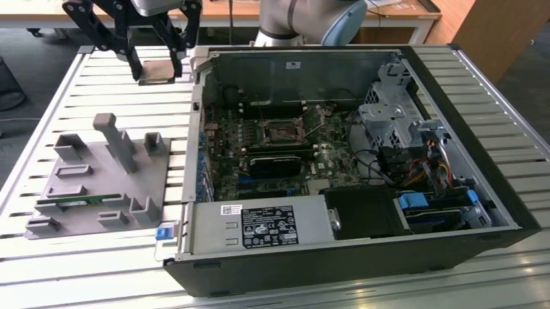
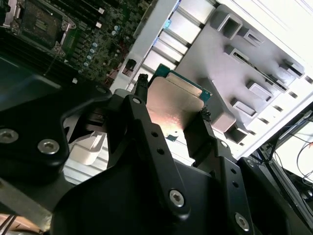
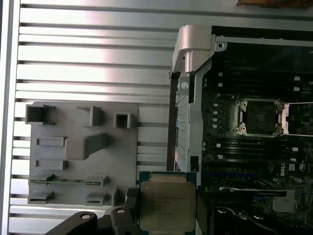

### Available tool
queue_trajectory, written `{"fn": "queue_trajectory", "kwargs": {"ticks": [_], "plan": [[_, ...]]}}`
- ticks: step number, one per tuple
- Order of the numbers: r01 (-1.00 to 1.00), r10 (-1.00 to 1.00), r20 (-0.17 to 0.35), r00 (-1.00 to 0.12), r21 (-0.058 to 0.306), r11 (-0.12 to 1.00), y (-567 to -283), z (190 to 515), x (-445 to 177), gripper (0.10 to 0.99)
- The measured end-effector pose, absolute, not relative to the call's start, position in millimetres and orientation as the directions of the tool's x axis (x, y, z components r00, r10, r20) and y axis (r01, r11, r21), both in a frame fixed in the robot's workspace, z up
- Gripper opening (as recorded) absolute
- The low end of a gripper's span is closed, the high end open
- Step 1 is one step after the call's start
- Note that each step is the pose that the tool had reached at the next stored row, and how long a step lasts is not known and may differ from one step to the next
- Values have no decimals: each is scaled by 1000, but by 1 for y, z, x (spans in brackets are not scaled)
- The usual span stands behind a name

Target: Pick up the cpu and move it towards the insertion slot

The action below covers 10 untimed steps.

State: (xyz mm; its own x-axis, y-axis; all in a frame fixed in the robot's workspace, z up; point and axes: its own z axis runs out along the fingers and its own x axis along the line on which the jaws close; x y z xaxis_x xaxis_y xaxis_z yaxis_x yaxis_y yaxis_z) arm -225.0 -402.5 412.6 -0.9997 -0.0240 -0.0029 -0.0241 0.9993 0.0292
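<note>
silvery cpu (image 1: 158, 71) clamped between the gripper (image 1: 157, 72) fingers, aloft beside the open computer case (image 1: 481, 161)

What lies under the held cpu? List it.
The cpu, gripped between the fingers, hangs over the slatted table beside the case wall, near the grey tray. The slats directly beneath it are covered by the chip.

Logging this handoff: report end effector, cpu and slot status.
End effector shut on cpu, held above the slatted table, outside the case wall. Insertion slot open on the motherboard, nothing over it.
</note>
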Motion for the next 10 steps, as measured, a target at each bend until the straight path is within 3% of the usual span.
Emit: {"fn": "queue_trajectory", "kwargs": {"ticks": [10], "plan": [[-24, -24, -3, -1000, 29, 999, -402, 413, -211, 545]]}}
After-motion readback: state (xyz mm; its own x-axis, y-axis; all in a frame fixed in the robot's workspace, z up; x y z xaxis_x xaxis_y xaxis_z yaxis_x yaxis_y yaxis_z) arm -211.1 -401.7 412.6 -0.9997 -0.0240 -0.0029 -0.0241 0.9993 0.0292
